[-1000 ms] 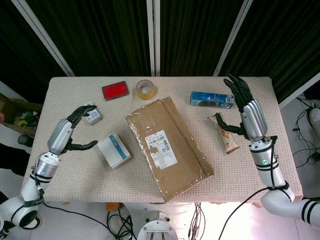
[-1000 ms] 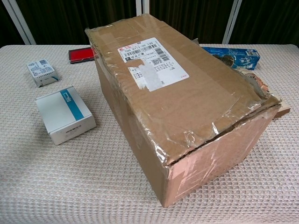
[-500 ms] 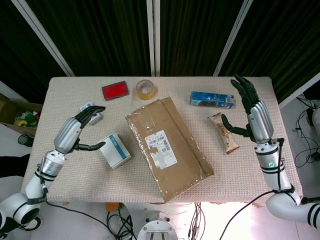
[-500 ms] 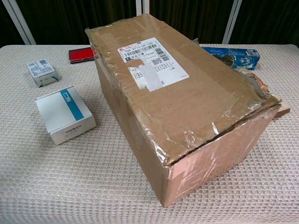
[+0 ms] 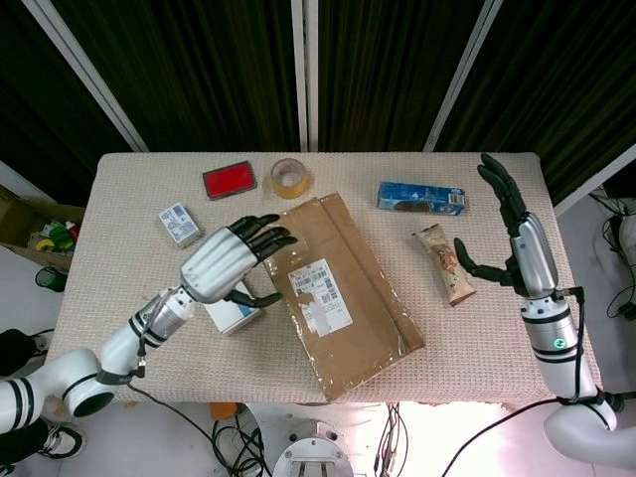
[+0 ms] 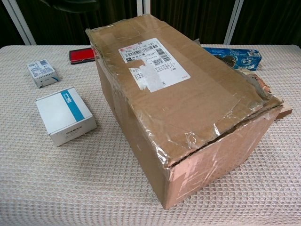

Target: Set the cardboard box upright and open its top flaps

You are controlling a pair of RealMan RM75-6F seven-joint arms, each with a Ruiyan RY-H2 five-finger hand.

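The cardboard box [image 5: 333, 293] lies on its long side in the middle of the table, a white shipping label facing up; in the chest view the box [image 6: 188, 108] fills the centre, its taped end flaps towards the camera. My left hand [image 5: 224, 263] hovers raised above the white-and-blue box, fingers spread and reaching towards the cardboard box's left edge, holding nothing. My right hand [image 5: 517, 243] is raised over the table's right edge with fingers spread, apart from the box. Only a dark blur shows at the chest view's top left.
A white-and-blue box [image 6: 66, 115] lies left of the cardboard box, a small packet [image 6: 42, 73] further left. At the back lie a red case [image 5: 230, 181], a tape roll [image 5: 289, 177] and a blue biscuit pack [image 5: 421, 197]. A snack wrapper [image 5: 445, 263] lies right.
My left hand has swung right, from the table's left side to over the white-and-blue box near the cardboard box. My right hand has drifted right. The box has not moved.
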